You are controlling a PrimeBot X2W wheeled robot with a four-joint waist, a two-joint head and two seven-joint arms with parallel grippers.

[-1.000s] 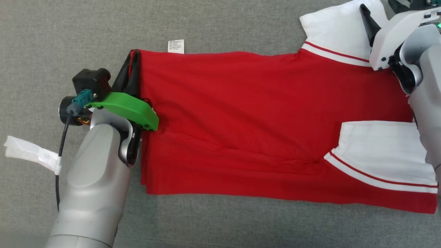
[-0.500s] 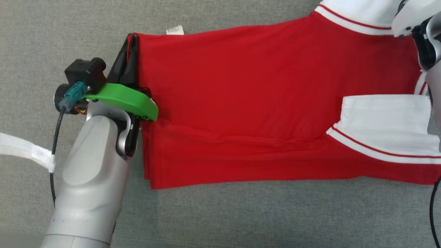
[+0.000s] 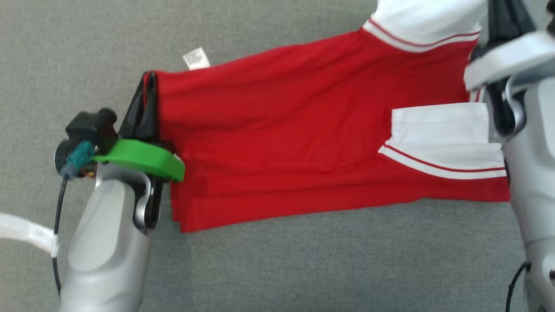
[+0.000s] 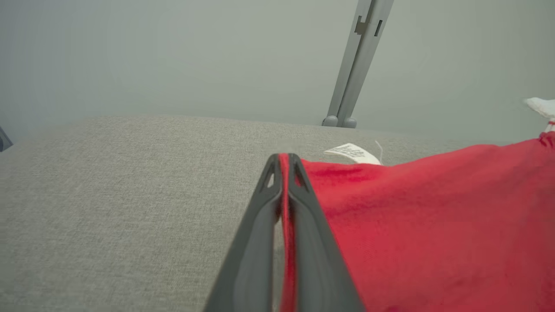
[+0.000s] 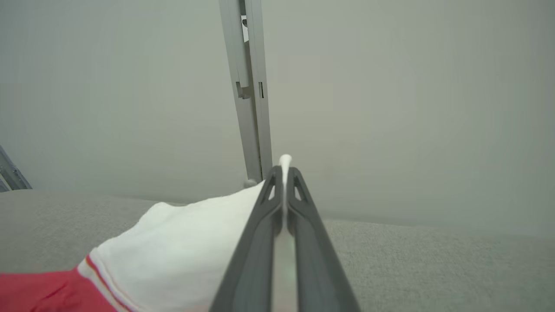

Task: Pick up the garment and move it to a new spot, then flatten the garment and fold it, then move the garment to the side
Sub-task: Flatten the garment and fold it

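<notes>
The garment is a red shirt with white, red-striped sleeves, stretched across the grey fabric surface between my two arms. My left gripper is shut on its red hem corner at the left; the left wrist view shows red cloth pinched between the dark fingers of that gripper. At the upper right, my right gripper is shut on the white sleeve part; the right wrist view shows the white cloth clamped in this gripper, a tip poking out above. A white label sticks out near the hem.
The grey fabric surface spreads all around the garment. A white strip of tape on a cable lies at the lower left. A grey upright post stands behind the surface against a pale wall.
My right gripper has shut on the white sleeve part. The garment is now pulled taut and slanted, its right end raised. The head view has shifted.
</notes>
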